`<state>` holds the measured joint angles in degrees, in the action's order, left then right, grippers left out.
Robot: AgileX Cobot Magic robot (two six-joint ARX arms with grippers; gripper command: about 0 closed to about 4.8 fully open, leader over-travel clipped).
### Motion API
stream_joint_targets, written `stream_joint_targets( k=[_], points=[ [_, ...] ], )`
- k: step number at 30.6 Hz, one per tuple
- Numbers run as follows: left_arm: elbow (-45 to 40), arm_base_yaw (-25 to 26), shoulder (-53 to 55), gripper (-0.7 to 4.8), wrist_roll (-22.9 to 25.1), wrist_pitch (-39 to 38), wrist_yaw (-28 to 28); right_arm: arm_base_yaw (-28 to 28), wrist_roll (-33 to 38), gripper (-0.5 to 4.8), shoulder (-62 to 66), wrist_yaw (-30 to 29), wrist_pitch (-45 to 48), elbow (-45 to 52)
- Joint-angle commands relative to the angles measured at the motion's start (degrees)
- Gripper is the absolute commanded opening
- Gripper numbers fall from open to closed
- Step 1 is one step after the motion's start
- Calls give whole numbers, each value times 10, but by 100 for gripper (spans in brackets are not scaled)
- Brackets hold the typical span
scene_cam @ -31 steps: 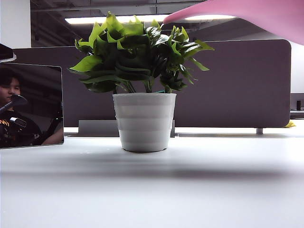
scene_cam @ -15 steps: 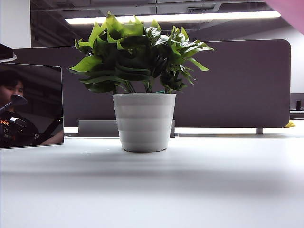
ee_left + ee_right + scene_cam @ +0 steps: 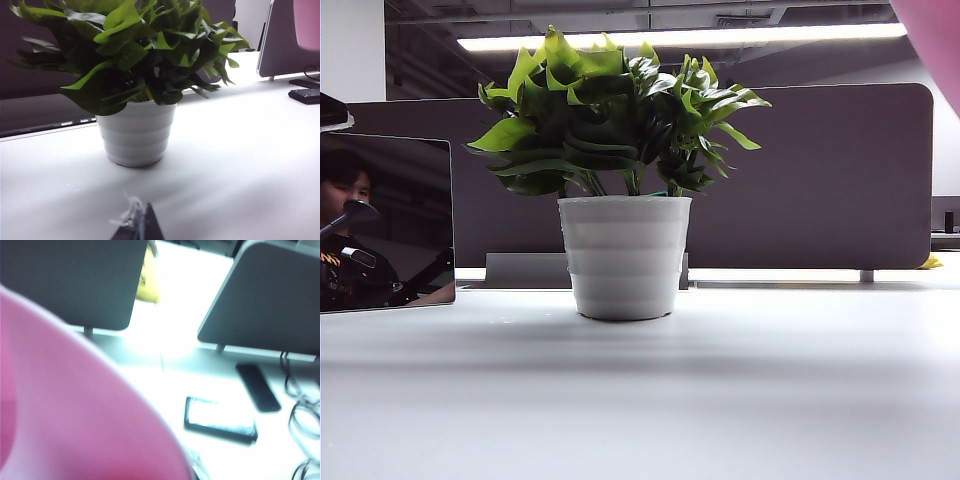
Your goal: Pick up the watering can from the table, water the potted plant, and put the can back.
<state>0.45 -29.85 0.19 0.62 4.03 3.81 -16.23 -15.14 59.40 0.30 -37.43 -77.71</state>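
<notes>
Watering can point(image 3: 75, 400): pink, smooth, blurred. It fills close to half of the right wrist view and sits very near that lens. In the exterior view only a pink corner point(image 3: 935, 40) shows, high at the upper right, off the surface, well above and to the right of the plant. The left wrist view also catches a pink patch point(image 3: 307, 22) beyond the plant.

Surface point(image 3: 640, 400): wide, white, plain, with a soft shadow band across the middle.

Partition panel point(image 3: 820, 180): dark grey, rounded corners, standing along the far edge behind the plant. A second panel point(image 3: 265, 300) stands beside it in the right wrist view, with a gap between them.

Dark glossy screen point(image 3: 385, 225): at the left of the exterior view, with a person reflected in it.

Potted plant point(image 3: 625, 255): white ribbed pot, upright, centre of the surface, slightly left of the middle. Its leaves are bushy, bright green over dark green, and spread wider than the pot.

Small items by the panels: a flat dark slab with a pale face point(image 3: 220, 417), a narrower dark slab point(image 3: 257, 387) just beside it, looped cables point(image 3: 300, 420) and a yellow object point(image 3: 147, 280) in the gap behind.

Left tool point(image 3: 137, 227): only a dark tip shows, with a frayed white scrap on it. It is well above the surface on the near side of the pot, apart from it. It is fully shut.

Right tool: mostly covered by the can in the wrist view. It holds the can.
</notes>
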Motion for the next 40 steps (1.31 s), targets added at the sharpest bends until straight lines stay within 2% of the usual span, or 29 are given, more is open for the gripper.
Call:
stream_joint_targets(
  k=[1,13,19,30,34,40],
  points=[
    [0,0,0,-5,4,7,0,0,45,-6,-35,-7,72,57],
    [0,0,0,-5,4,7,0,0,164,-6,-159,-3,225,320],
    [0,9,0,-5,4,7,0,0,186,-6,-195,20,280,408],
    [0,147,0,-5,4,7,0,0,195,-6,-169,38,379,473],
    [0,177,0,-5,4,7,0,1,201,-6,-129,36,418,476],
    [0,189,0,-5,4,7,0,1,201,-6,-75,34,457,476]
  ],
)
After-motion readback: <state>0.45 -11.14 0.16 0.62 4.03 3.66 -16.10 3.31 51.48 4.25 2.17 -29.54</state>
